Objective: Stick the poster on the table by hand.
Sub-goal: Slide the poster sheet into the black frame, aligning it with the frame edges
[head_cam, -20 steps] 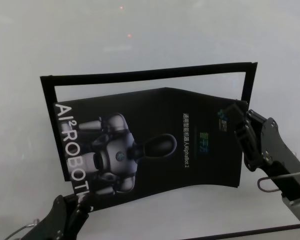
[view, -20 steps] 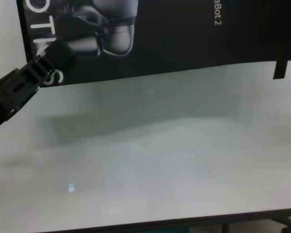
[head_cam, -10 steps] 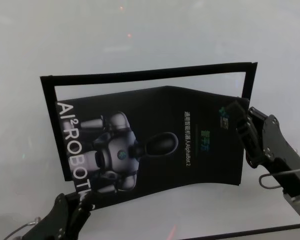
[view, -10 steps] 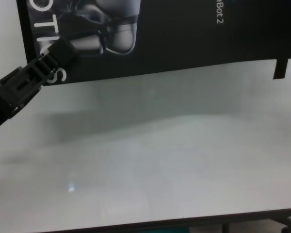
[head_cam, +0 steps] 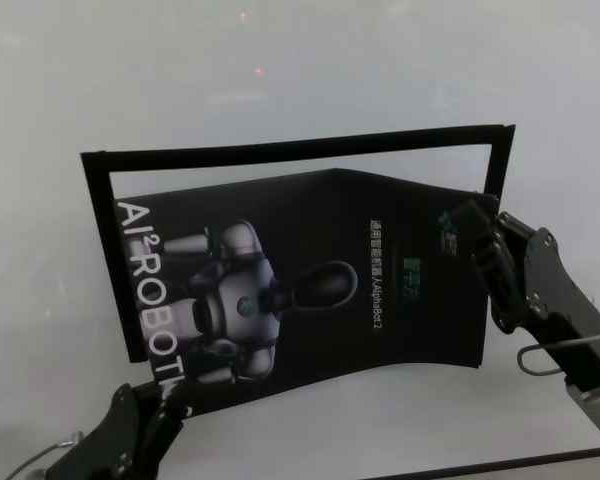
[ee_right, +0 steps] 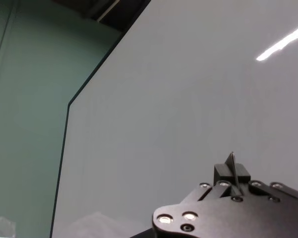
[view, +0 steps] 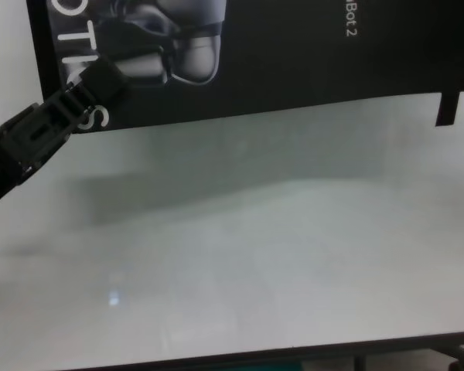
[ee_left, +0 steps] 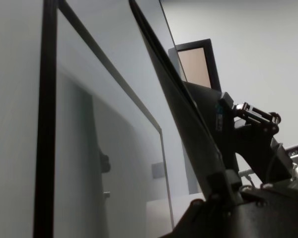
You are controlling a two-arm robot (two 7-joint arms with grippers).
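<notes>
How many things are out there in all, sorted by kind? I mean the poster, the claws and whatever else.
Poster: 1
Black tape frame marked on the table: 1
Grippers: 2, the left gripper and the right gripper, each at a poster edge
Table: 1
Total: 5

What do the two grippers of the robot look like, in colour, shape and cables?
Both are matte black and blocky. The left gripper has ribbed, segmented plastic links. The right gripper has angular, hinged black segments; a thin grey wire loop hangs beside its wrist, and a pale grey housing follows behind. Small silver screws show on its body in the right wrist view.
</notes>
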